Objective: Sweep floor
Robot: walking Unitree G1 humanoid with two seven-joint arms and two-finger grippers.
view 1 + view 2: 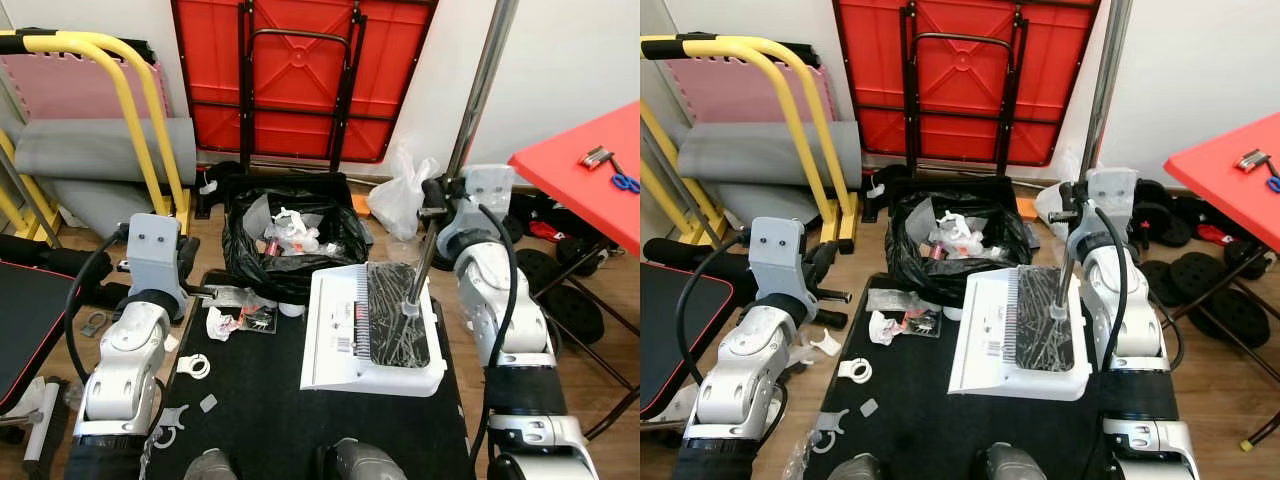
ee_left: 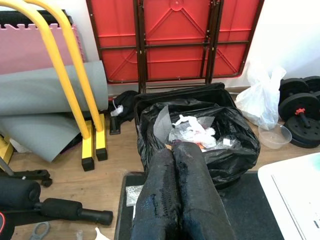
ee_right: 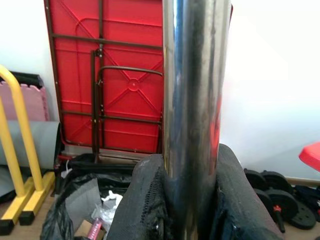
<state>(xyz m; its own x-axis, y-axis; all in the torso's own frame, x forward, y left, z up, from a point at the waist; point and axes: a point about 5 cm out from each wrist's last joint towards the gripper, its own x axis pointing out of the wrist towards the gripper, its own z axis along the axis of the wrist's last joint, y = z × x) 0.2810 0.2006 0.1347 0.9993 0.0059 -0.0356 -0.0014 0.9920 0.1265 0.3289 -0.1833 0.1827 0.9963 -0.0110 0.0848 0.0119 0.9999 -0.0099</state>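
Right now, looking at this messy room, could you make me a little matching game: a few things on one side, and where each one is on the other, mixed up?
Things:
1. white dustpan
2. bin with black bag
3. metal pole
4. blue scissors

Places:
A. on the red table at the right
B. clamped between the right gripper's fingers
C. lying on the black mat, near the robot's feet
D. standing before the folded red table against the wall

Pairs: 1-C, 2-D, 3-B, 4-A
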